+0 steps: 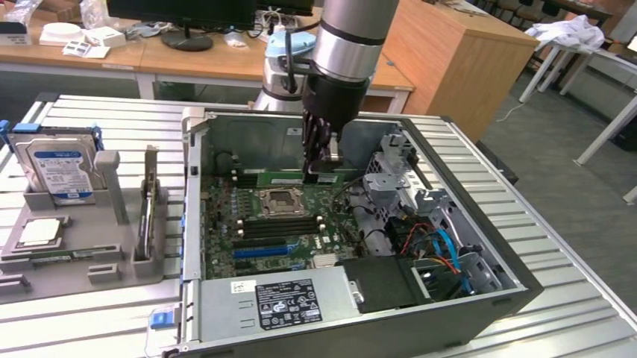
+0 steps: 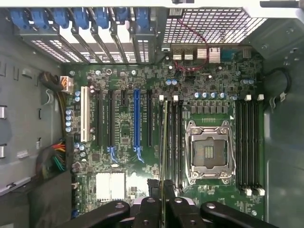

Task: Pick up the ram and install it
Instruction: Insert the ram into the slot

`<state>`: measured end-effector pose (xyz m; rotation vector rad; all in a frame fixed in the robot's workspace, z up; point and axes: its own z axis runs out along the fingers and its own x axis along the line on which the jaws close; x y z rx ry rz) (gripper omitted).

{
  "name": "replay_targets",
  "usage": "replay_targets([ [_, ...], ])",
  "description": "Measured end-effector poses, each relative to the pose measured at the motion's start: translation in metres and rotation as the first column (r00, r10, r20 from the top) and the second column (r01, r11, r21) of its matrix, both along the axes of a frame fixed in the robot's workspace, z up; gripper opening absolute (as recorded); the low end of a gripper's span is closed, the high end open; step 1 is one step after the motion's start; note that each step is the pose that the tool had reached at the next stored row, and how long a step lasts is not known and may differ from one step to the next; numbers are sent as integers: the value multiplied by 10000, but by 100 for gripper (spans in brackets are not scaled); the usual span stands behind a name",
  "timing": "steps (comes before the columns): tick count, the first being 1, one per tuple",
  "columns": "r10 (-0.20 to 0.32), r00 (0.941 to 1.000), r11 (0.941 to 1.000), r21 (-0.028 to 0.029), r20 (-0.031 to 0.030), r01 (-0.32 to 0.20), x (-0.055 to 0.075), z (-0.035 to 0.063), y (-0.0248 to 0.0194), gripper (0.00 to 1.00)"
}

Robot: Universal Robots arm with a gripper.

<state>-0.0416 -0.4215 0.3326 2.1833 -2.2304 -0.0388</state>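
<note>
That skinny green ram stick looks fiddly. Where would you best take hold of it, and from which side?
Probably at the middle of its long upper edge, pinching the two flat faces from above. The ram is thin and stands on edge, so its faces offer parallel surfaces and its lower edge is left free for the slots. The gripper holds it that way.

High beside the bench (image 1: pixel 89 321), the exterior camera looks down at an angle into the open computer case (image 1: pixel 194 186), with the arm (image 1: pixel 348 45) reaching in from above. The wrist camera points straight down, close over the motherboard (image 2: pixel 123 133), past the hand (image 2: pixel 164 187) clamped on the ram (image 2: pixel 164 142). Both views share the motherboard, its processor socket (image 2: pixel 209 152) and the ram.
</note>
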Motion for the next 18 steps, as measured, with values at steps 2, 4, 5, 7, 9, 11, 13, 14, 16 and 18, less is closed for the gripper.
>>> replay_targets([
  [2, -25, 10000, 10000, 0, 2, 25, -11, -37, 0, 14],
  [4, -24, 10000, 10000, -5, 1, 24, -85, -73, 0, 14],
  [5, -24, 10000, 10000, -6, 1, 24, -104, -92, 0, 14],
  [7, -23, 10000, 10000, -6, 1, 23, -105, -129, 0, 14],
  [9, -24, 10000, 10000, -6, 1, 24, -105, -153, 0, 14],
  [11, 256, 9997, 9997, -6, 0, -256, -109, -336, 0, 14],
  [13, 325, 9995, 9995, -7, 0, -325, -114, -395, 0, 14],
  [14, 364, 9993, 9993, -6, 1, -364, -115, -415, 0, 14],
  [16, 395, 9992, 9992, -6, 1, -395, -116, -480, 0, 14],
  [18, 408, 9992, 9992, -6, 0, -408, -116, -516, 0, 14],
])
